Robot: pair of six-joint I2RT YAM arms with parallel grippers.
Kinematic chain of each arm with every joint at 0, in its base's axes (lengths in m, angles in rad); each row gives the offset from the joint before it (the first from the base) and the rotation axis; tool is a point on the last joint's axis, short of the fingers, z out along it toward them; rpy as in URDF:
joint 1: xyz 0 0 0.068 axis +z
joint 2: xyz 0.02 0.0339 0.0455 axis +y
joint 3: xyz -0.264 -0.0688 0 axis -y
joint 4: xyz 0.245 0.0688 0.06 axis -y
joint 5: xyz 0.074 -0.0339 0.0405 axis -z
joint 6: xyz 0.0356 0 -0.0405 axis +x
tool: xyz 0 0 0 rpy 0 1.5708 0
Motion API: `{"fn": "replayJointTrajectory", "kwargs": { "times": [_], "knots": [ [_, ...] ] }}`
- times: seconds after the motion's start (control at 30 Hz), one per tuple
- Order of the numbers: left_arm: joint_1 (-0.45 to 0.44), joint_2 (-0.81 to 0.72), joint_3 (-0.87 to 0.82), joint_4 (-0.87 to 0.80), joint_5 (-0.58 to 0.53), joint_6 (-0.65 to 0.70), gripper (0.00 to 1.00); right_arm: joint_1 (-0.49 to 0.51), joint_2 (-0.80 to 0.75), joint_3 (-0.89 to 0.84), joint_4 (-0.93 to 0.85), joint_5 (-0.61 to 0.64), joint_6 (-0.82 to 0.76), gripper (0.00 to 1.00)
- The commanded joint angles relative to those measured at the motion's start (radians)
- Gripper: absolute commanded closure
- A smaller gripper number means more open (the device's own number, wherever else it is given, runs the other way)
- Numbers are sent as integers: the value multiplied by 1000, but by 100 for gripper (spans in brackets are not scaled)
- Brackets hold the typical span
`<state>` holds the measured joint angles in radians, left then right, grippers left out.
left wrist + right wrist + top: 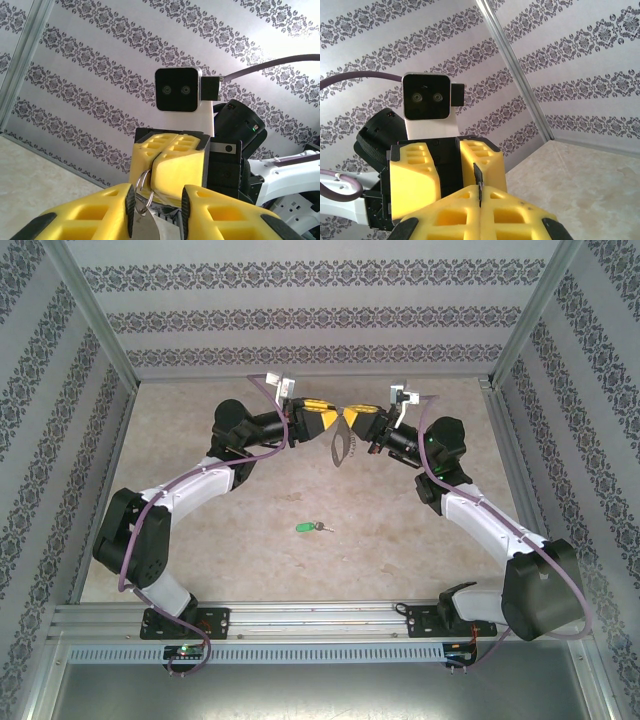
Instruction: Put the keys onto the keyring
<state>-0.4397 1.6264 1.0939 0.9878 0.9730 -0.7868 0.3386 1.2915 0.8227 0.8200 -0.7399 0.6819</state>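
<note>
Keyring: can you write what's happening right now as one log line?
right gripper: shut on keyring | left gripper: open, jaws either side of keyring | green key: lying on table, not on keyring

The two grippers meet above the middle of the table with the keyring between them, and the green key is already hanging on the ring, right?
No. The green key lies loose on the table, as the top view shows. The left gripper and right gripper do meet with the keyring between them.
</note>
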Motion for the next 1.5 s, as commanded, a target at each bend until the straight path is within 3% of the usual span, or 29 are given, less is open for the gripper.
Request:
{"fn": "replayJointTrajectory", "kwargs": {
  "times": [0.0, 0.4, 0.67, 0.83, 1.03, 1.47],
  "knots": [
    [-19, 10, -5, 55, -1, 13, 68, 9, -17, 29, 61, 10, -4, 100],
    [-19, 36, 9, 71, 0, 0, 67, 10, -18, 27, 64, 5, 2, 100],
    [-23, 53, 21, 97, 6, -20, 84, 11, -11, 29, 64, 4, 5, 100],
    [-24, 62, 32, 119, 6, -36, 78, 10, -3, 27, 63, 3, 5, 100],
    [-29, 67, 38, 126, 11, -37, 82, 10, 0, 26, 60, 4, 2, 100],
    [-34, 73, 43, 153, 3, -48, 80, 10, 12, 25, 54, 4, 0, 100]
  ]
}}
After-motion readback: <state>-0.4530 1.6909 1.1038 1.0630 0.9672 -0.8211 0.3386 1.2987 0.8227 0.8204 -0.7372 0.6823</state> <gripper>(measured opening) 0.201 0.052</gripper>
